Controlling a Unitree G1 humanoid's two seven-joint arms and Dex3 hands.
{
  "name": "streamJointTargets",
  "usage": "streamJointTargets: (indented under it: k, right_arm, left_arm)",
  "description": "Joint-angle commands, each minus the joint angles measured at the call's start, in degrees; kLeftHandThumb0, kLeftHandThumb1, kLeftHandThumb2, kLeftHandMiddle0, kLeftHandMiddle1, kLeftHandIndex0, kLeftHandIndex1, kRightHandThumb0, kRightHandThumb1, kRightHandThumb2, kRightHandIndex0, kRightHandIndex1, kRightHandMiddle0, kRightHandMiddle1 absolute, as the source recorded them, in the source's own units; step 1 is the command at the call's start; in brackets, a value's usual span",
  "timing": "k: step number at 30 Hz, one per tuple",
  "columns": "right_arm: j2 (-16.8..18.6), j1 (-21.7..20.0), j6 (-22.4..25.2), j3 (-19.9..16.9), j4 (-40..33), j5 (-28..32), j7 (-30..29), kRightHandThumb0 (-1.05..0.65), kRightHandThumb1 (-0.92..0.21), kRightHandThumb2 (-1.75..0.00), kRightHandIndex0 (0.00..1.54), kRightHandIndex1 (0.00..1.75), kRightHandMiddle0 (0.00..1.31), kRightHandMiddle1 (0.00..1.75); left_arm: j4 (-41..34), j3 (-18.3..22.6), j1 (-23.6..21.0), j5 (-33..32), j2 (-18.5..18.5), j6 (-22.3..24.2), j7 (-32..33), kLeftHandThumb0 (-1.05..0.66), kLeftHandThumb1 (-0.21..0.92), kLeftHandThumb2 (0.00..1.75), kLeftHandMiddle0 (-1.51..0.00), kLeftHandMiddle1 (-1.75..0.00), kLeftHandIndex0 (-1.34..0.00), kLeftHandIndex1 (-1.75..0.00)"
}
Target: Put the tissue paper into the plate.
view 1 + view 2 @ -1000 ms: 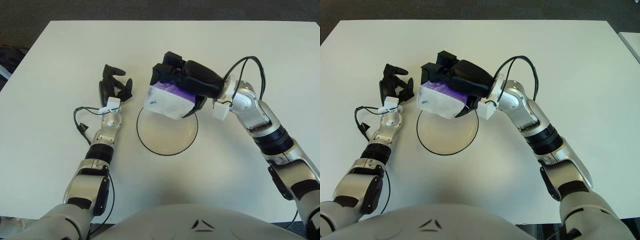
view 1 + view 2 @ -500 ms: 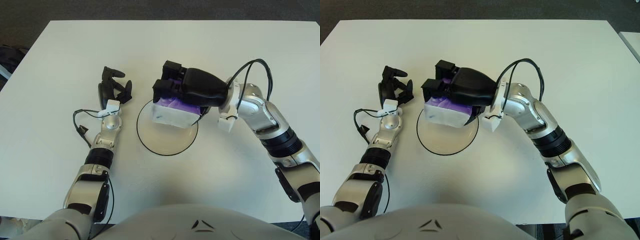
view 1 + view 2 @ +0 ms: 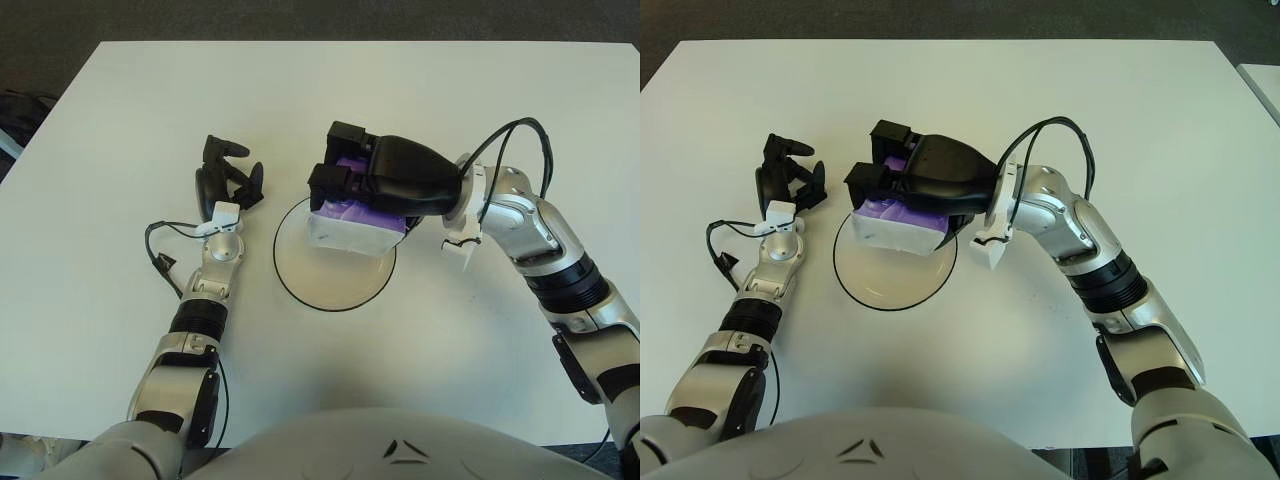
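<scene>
Tissue paper (image 3: 352,229), gripped by right hand (image 3: 372,183), over plate (image 3: 330,282).

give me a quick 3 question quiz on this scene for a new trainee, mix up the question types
1. True or false: the right hand is grasping the tissue pack.
2. Multiple choice: where does the tissue pack show relative to the plate?
A. over the plate's far part
B. on the table to the left of the plate
C. near the table's front edge
3. Short answer: which hand holds nothing, and on which side of the plate does it show?

Key
1. True. The right hand's fingers wrap the pack from above.
2. A. Whether the pack already touches the plate cannot be told.
3. The left hand, showing to the left of the plate with its fingers relaxed.
</scene>
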Motion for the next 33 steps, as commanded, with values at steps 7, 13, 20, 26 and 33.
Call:
streamJointTargets:
  k: [7,13,20,26,33]
  right_arm:
    - [1.6,-0.9,-2.4,-2.1,0.6,-2.3,-2.0,0.0,-0.13,-1.54,0.75,1.75,0.51,1.75]
    - [3.2,-1.1,-3.0,-2.7,1.8,-0.8,-3.0,0.0,-0.19,-1.47,0.7,1.74,0.48,1.75]
    - [3.9,-0.7,-4.2,-2.2,3.0,-1.8,-2.8,-0.34,-0.7,-0.79,0.29,1.26,0.22,1.33]
    - [1.9,-3.3,-10.1,-2.0,6.9,-4.5,-2.9,-0.83,-0.9,-0.67,0.11,0.21,0.02,0.33]
    - [2.4,-4.2,-15.0,-2.9,9.6,-7.8,-5.7,-0.98,-0.92,-0.67,0.01,0.02,0.0,0.03]
  left_arm:
    - [4.4,-1.4,9.7,0.9,-2.0,0.9,-1.1,-0.4,0.63,0.84,-1.12,-1.75,-0.45,-1.64]
    - [3.4,-1.3,10.0,0.6,-2.1,1.7,-1.8,-0.4,0.62,0.85,-1.12,-1.75,-0.46,-1.64]
    - [4.5,-1.3,9.1,1.3,-2.8,1.5,0.0,-0.4,0.61,0.86,-1.13,-1.75,-0.47,-1.64]
    - [3.1,-2.3,9.6,4.2,-5.9,4.5,4.9,-0.4,0.6,0.85,-1.11,-1.75,-0.49,-1.62]
    - [-3.8,-2.3,10.5,3.4,-8.9,11.5,4.9,-0.41,0.59,0.85,-1.05,-1.75,-0.51,-1.59]
